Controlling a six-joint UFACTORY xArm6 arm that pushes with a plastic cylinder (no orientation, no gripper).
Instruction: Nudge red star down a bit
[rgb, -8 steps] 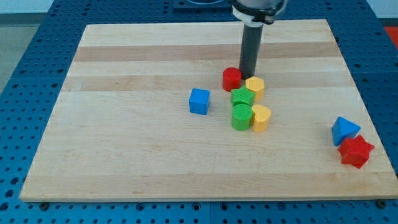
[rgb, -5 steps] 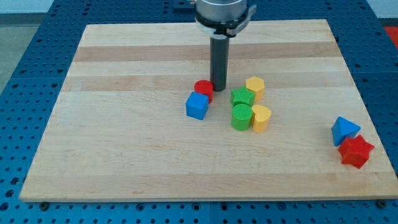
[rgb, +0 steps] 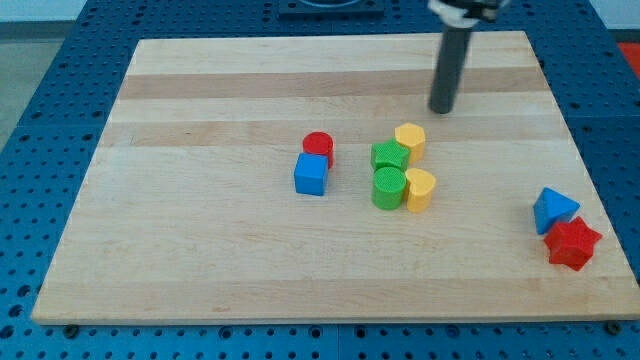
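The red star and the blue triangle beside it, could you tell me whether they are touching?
Touching. The camera view shows the red star pressed against the lower right edge of the blue triangle, with no board visible between them. My tip is far off, toward the view's top.

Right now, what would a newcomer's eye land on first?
Probably the dark rod at the view's top right, my tip on bare wood, above and right of the central cluster: green and yellow blocks, with a red cylinder touching a blue cube to their left. At far lower right, the red star sits against a blue triangle, well away from my tip.
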